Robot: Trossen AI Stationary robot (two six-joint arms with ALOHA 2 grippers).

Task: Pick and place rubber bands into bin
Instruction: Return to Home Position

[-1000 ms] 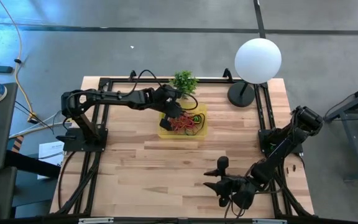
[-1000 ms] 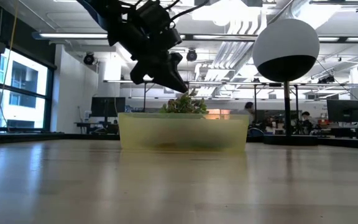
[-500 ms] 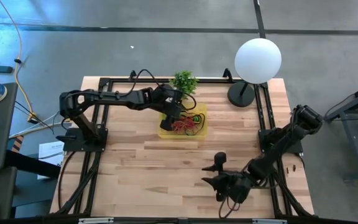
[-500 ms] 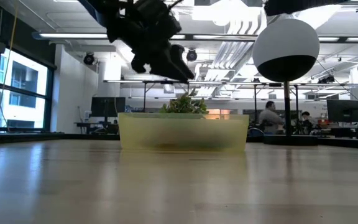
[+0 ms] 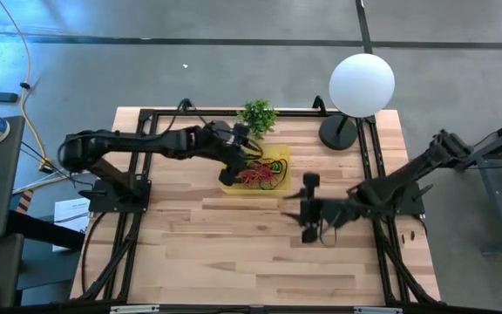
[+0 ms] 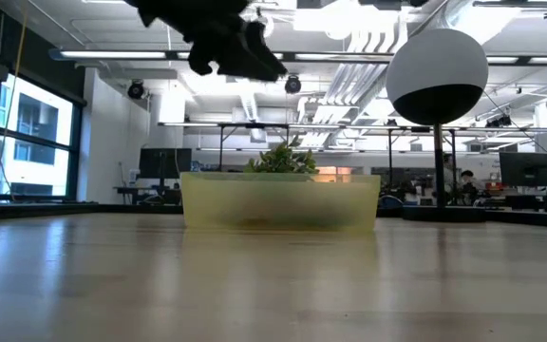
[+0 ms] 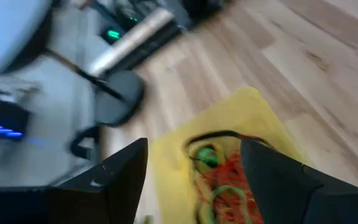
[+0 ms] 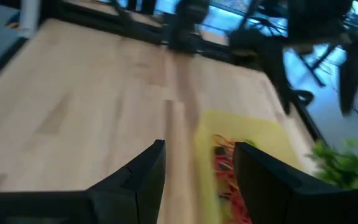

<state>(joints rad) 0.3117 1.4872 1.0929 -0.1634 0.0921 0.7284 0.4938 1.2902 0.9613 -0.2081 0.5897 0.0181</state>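
The bin [image 5: 279, 155], a shallow translucent yellow tray, sits on the table's far middle with a tangle of red, green and black rubber bands [image 5: 256, 174] inside it. My left gripper [image 5: 236, 153] hovers open above the bin's left side; in its wrist view the bands [image 7: 219, 180] lie below the open gripper [image 7: 192, 149]. In the low view it [image 6: 245, 57] hangs well above the bin [image 6: 280, 199]. My right gripper [image 5: 293, 208] is open over bare table, to the near right of the bin, its fingers toward it [image 8: 247, 140].
A small green potted plant [image 5: 259, 113] stands just behind the bin. A lamp with a white globe [image 5: 362, 84] stands at the far right. Black frame rails run along the table's left, right and far sides. Bare wood lies in front of the bin.
My left gripper has opened above the bin and risen. My right gripper, still open, has swung from the table's near edge toward the far edge and now stands close to the bin.
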